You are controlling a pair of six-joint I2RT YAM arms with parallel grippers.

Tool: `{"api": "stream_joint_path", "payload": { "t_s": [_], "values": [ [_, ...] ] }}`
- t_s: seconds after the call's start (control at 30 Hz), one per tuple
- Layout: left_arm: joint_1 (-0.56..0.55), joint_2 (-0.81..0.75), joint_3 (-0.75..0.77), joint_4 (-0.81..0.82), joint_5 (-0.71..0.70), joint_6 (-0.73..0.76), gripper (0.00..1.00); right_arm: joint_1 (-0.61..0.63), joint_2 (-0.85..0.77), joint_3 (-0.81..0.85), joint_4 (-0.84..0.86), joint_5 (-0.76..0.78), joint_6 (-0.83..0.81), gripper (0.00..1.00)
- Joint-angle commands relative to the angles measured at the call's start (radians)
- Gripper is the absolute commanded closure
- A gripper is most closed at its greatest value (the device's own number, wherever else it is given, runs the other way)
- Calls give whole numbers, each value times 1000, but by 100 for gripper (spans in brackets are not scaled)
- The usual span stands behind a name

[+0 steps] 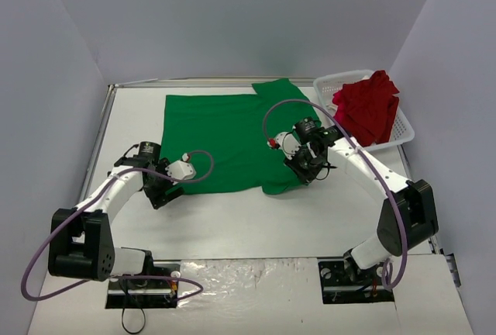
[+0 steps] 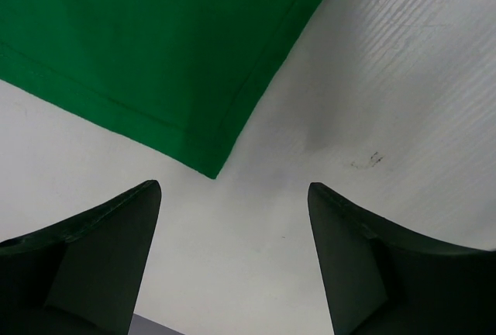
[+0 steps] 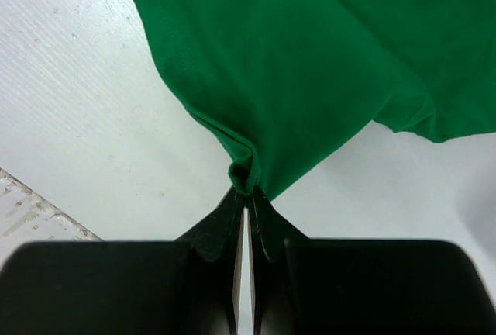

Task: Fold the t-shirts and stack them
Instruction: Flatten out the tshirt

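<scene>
The green t-shirt lies spread on the table, one sleeve toward the far right. My right gripper is shut on its near right corner; in the right wrist view the gripper pinches a bunched fold of the green t-shirt. My left gripper is open just off the shirt's near left corner; in the left wrist view the gripper is over bare table with the corner of the green t-shirt just ahead of it. The red t-shirt lies crumpled in the basket.
The white lattice basket stands at the far right of the table. Grey walls close in the left, back and right sides. Purple cables loop over both arms.
</scene>
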State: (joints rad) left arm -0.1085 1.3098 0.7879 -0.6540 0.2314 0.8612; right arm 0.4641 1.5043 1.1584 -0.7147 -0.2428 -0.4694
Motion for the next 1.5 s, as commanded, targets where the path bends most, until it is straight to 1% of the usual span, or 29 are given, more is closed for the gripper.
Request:
{"api": "stream_joint_path", "payload": {
  "t_s": [0.0,0.27,0.37,0.47,0.5,0.67,0.7,0.73,0.8,0.83,0.87,1.07,1.23,1.33,1.47],
  "values": [
    [-8,11,-4,47,19,30,25,-7,33,3,-26,0,12,100],
    [-19,84,-21,125,-6,38,27,-12,50,4,-28,-7,11,100],
    [-20,129,0,119,0,27,36,-16,56,4,-28,-9,11,100],
    [-20,160,16,120,6,21,52,-18,60,4,-28,-9,8,100],
    [-20,166,16,122,6,19,55,-19,63,4,-28,-9,8,100],
    [-22,206,22,122,5,19,60,-22,65,4,-29,-10,6,100],
    [-22,209,22,120,5,21,63,-24,65,4,-28,-12,6,100],
    [-22,216,25,116,6,21,71,-25,63,4,-28,-12,6,100],
    [-23,227,27,103,11,19,80,-27,59,3,-29,-10,6,100],
    [-25,229,28,97,14,18,93,-27,51,3,-32,-7,6,100],
    [-25,230,30,94,14,16,97,-27,48,3,-34,-6,6,100],
    [-26,194,42,67,17,-27,98,-35,-27,0,-69,0,2,100],
    [-34,134,47,8,19,-34,98,-47,-116,-14,-124,-56,-15,100],
    [-34,77,25,-7,0,-37,98,-47,-162,-31,-147,-64,-21,100],
    [-33,-39,5,-50,-20,-33,98,-47,-213,-43,-167,-52,-18,100]
  ]
}}
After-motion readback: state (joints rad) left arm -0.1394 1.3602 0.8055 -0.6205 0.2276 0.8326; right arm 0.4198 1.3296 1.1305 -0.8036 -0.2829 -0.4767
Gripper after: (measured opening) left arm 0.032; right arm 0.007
